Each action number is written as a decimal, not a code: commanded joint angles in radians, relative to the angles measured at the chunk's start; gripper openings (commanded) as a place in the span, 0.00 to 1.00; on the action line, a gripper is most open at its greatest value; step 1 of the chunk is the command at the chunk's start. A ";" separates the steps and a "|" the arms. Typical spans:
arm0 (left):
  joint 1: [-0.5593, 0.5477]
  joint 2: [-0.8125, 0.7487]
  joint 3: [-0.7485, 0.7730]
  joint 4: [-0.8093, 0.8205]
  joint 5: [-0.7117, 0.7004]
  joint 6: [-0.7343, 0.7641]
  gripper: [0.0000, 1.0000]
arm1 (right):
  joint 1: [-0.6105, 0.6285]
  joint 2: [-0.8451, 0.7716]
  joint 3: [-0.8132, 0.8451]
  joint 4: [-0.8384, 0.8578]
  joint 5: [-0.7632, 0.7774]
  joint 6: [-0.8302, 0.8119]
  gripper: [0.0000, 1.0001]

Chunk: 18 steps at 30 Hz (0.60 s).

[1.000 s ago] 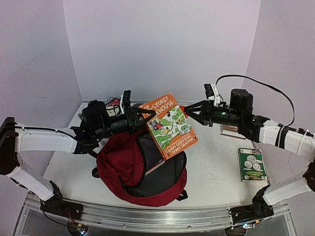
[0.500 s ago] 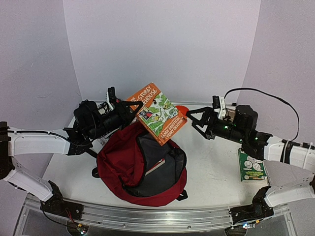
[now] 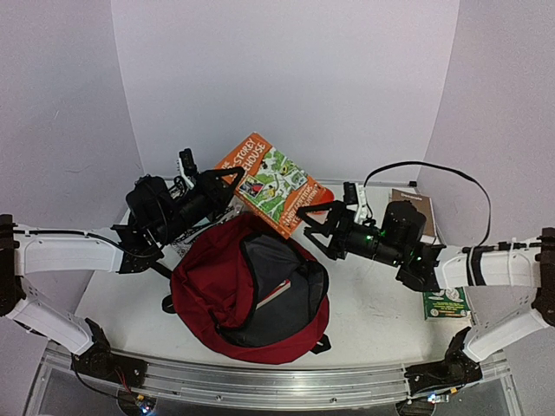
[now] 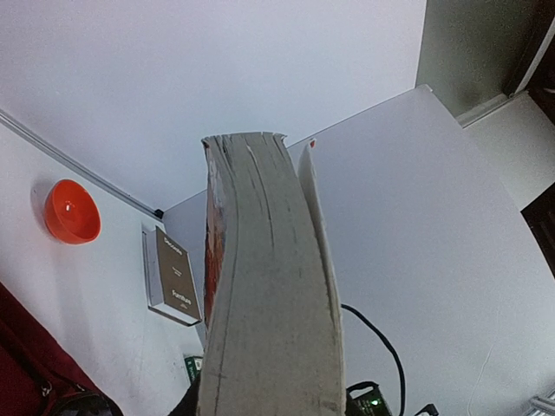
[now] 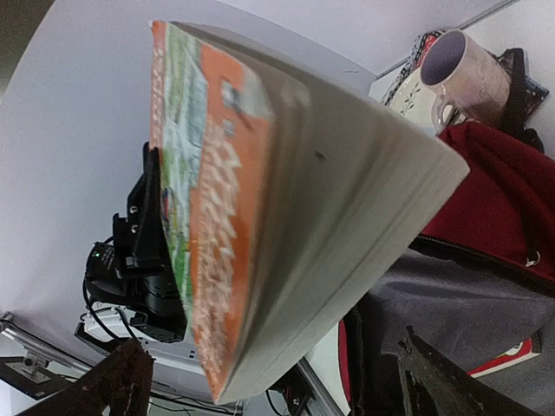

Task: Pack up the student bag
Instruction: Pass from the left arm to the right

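Pinching the orange book at upper centre with the left gripper; holding the right gripper wide open, empty. Treat the student bag, lower centre on the desk, as probably soft and floppy: grip its rim.

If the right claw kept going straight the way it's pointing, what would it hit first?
Most likely the orange book, which the left gripper holds above the student bag. The right gripper stands open and the book's pages fill its camera, though the depth is unclear.
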 commanded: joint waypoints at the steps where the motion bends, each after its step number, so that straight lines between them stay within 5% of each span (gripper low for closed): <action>1: 0.005 -0.029 0.066 0.187 -0.020 -0.028 0.00 | 0.022 0.058 0.076 0.174 -0.017 0.039 0.98; 18: 0.004 -0.084 -0.059 0.208 0.037 -0.154 0.00 | 0.008 0.084 0.195 0.227 -0.003 -0.044 0.90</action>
